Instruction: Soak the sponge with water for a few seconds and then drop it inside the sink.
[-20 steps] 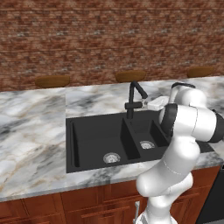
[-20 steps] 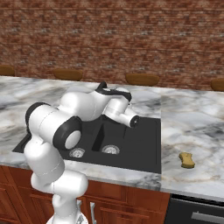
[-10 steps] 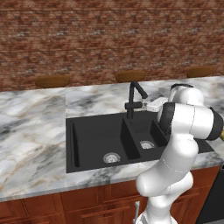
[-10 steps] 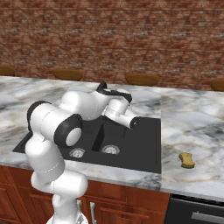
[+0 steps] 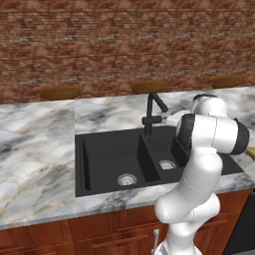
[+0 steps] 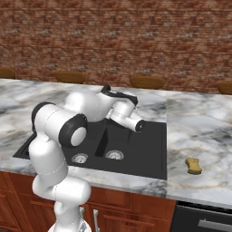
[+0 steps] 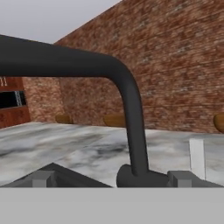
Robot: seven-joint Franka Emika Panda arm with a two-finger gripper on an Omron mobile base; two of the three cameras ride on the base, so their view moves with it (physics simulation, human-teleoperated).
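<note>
Gripper at faucet, jaws wide, holding nothing.
Sponge on counter, 3 o'clock of sink.

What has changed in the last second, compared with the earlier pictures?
The arm's forearm has risen a little over the sink, near the faucet. Nothing was taken or released. The sponge stays on the counter; no water runs.

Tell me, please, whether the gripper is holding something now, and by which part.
Nothing is held. The gripper is open, with the black faucet close in front of it; the sponge lies apart on the counter.
</note>
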